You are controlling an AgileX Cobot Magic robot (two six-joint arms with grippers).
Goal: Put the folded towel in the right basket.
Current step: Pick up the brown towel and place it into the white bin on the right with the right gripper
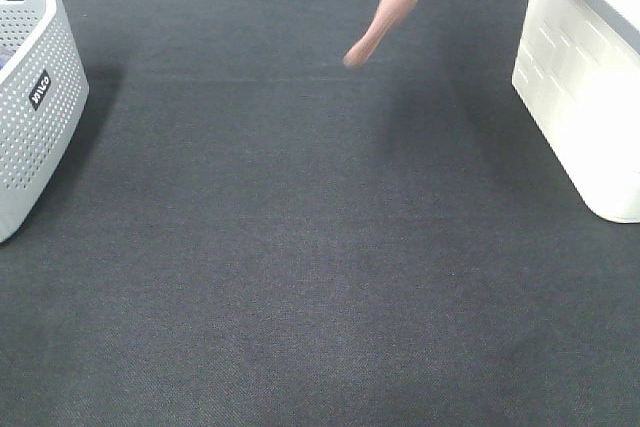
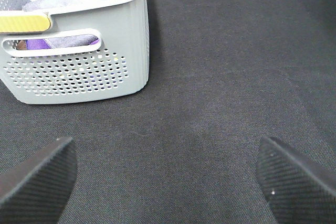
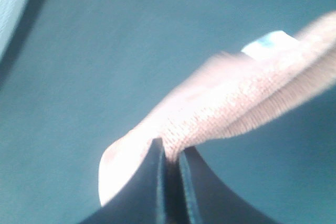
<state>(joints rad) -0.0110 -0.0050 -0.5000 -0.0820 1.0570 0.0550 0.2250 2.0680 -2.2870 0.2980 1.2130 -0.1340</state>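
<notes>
The folded towel [image 1: 400,2], terracotta terry cloth, hangs in the air at the top of the exterior high view, its lower corner pointing down over the dark mat. In the right wrist view my right gripper [image 3: 170,163] is shut on the towel [image 3: 226,108], whose white tag [image 3: 268,43] shows on one edge. The right gripper itself is out of the exterior high view. The right basket [image 1: 590,77], white with a raised pattern of rectangles on its wall, stands at the right edge. My left gripper [image 2: 168,177] is open and empty above the mat, its fingertips [image 2: 39,174] wide apart.
A grey perforated basket [image 1: 30,97] with a small black label stands at the left edge; the left wrist view shows its wall [image 2: 79,66], with folded cloths inside. A dark grey mat [image 1: 300,247] covers the table.
</notes>
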